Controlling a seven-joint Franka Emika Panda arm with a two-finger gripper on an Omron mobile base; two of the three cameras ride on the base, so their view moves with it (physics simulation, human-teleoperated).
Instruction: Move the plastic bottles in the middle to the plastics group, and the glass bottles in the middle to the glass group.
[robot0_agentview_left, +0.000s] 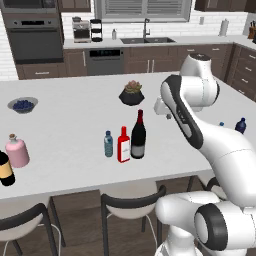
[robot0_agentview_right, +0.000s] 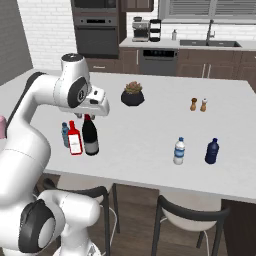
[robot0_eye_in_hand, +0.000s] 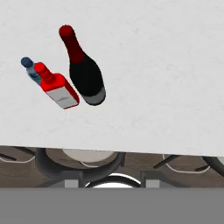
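Near the counter's (robot0_agentview_left: 75, 125) front edge stand the wine bottle (robot0_agentview_left: 138, 136), the flat red bottle (robot0_agentview_left: 123, 145) and the small water bottle (robot0_agentview_left: 108, 144) (half hidden behind the red one from above). The gripper's fingers are spread.

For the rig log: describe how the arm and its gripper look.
The arm is glossy white with rounded, bulbous link shells and dark grey to black bands at the joints. No cables or markings show. The gripper has a boxy white hand body with small dark fingers beneath it.
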